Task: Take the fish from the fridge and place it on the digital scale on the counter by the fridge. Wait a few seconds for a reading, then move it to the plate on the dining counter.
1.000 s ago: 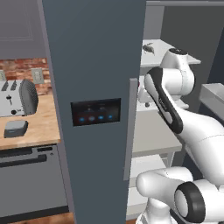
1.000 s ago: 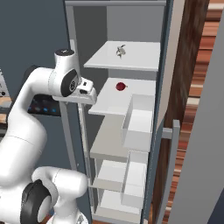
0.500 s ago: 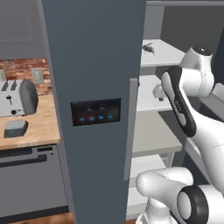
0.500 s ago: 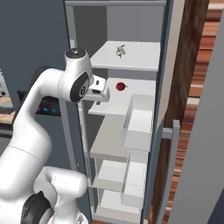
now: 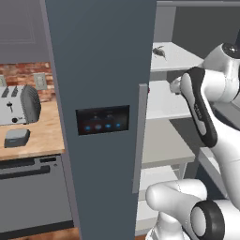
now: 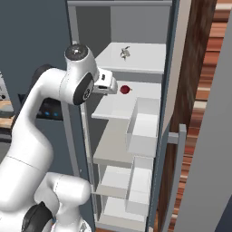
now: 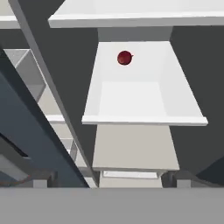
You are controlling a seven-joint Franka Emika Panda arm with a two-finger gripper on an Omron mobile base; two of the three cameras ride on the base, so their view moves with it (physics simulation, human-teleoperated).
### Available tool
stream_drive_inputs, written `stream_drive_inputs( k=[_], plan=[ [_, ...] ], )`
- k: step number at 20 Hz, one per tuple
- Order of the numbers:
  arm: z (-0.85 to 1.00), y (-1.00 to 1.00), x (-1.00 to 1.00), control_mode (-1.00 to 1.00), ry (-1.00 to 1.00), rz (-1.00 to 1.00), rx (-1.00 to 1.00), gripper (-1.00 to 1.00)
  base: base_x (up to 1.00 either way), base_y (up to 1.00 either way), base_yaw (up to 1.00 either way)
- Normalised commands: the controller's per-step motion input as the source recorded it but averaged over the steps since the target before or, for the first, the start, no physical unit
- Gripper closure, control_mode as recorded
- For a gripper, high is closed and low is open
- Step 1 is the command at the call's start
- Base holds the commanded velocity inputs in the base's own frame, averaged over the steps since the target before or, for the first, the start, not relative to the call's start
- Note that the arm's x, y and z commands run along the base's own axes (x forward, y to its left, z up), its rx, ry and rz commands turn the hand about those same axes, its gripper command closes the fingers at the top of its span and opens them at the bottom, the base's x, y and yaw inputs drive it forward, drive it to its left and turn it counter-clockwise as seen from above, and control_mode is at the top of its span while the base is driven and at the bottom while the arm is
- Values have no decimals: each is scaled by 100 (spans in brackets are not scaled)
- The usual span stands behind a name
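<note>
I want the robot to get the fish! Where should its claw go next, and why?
Probably up a little. The small dark grey fish lies on the top white shelf of the open slate-blue fridge, while the hand view looks at the shelf below, where a small dark red round fruit sits. So the claw seems aimed one shelf too low.

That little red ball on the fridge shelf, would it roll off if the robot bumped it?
Probably. The red ball looks round and smooth, so a nudge would likely send it rolling. It sits on a flat white shelf with no obvious lip at the front. It looks small, so likely light too.
</note>
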Motion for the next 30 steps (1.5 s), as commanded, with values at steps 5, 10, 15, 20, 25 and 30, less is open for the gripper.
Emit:
stream_drive_inputs(
  k=[5,10,15,20,25,30],
  plan=[
    [53,0,25,-100,-22,-3,0,-100,0,0,0],
    [55,-3,32,-100,-20,-4,0,-100,0,0,0],
    [46,-7,48,-100,-13,-3,0,-100,0,0,0],
    [29,-17,63,-100,-3,-2,0,-100,0,0,0],
    [4,-14,68,-100,0,0,0,-100,0,0,0],
    [0,-12,62,-100,0,0,0,-100,0,0,0]
  ],
)
